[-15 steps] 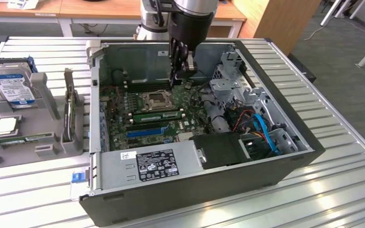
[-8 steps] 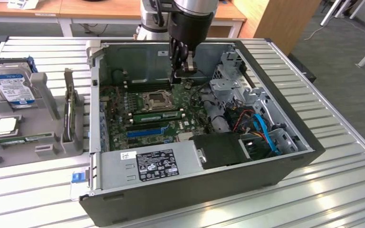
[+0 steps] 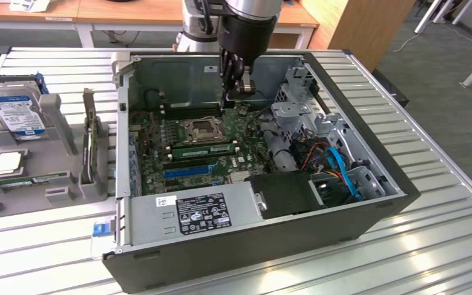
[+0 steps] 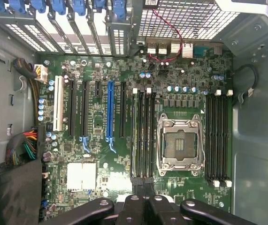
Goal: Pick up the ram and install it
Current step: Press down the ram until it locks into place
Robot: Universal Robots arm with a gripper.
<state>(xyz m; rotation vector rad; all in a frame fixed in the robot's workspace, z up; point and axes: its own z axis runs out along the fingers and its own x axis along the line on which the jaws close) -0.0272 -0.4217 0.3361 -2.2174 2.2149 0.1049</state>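
A green ram stick (image 3: 206, 149) stands in a memory slot of the motherboard (image 3: 219, 163), just in front of the open processor socket (image 3: 201, 130). Another thin green stick (image 3: 32, 180) lies flat in the grey holder at the exterior view's left. My gripper (image 3: 242, 91) hangs inside the open computer case (image 3: 244, 246), above the board near the right-hand end of the memory slots in front of the socket. In the wrist view its black fingers (image 4: 134, 197) are pressed together, the gripper (image 4: 143, 183) shut, with nothing seen between them. They sit over one end of the memory slots (image 4: 143, 136) beside the processor socket (image 4: 180, 145).
The grey holder (image 3: 64, 190) also carries a hard drive (image 3: 15, 109), a square silver chip (image 3: 7, 163) and an upright card (image 3: 90, 144). Inside the case are the power supply (image 3: 195, 212), a drive cage (image 3: 302, 117) and blue and orange cables (image 3: 338, 169). The case walls hem in the arm.
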